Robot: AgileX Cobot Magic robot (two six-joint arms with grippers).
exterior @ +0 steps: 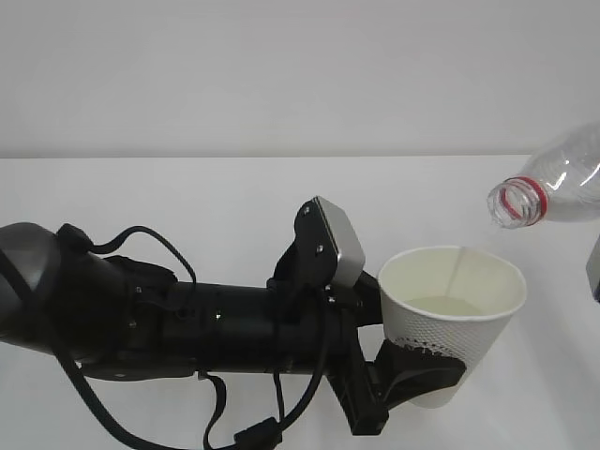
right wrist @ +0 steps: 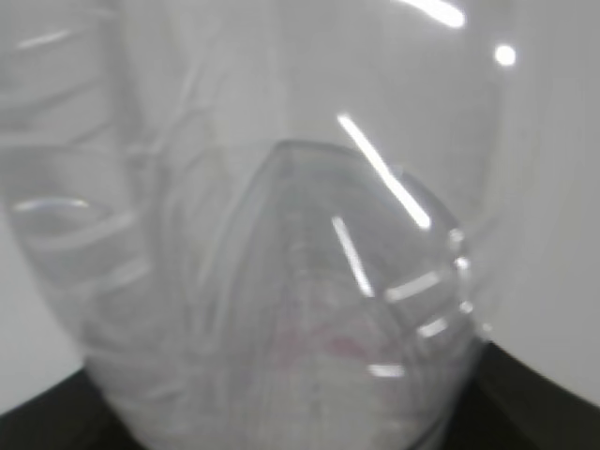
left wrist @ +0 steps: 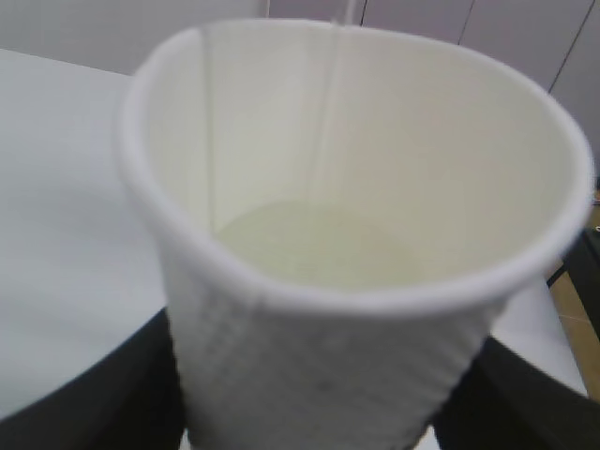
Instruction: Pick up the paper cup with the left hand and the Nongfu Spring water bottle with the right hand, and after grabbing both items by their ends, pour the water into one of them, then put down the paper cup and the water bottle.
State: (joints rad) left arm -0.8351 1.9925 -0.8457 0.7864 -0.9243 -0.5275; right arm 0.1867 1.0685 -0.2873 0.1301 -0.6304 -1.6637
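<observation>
Table (exterior: 187,202), white and bare-topped, fills the lower part of the exterior view beneath a pale wall. Across it from 9 o'clock reaches the left hand (exterior: 412,370), a bulky black arm with looped cables and a grey metal plate (exterior: 339,246) near its wrist. Its 2 black fingers (exterior: 433,373) clasp the lower wall of the paper cup (exterior: 450,323), so this gripper stands fairly wide and closed around the cup's base. The cup sits upright at about 4 o'clock in that view, white with a dotted texture, mouth up.

At 2 o'clock the Nongfu Spring water bottle (exterior: 553,187) lies tilted, its open neck with the red ring pointing down toward 8 o'clock, just above and beside the cup's rim. From the neck a thin stream of water (exterior: 457,272) falls into the cup, and the cup is already around half full.

The right wrist view is filled by the clear ribbed bottle (right wrist: 281,234); dark finger edges (right wrist: 544,394) flank it at 5 and 7 o'clock, so the right hand holds it.
</observation>
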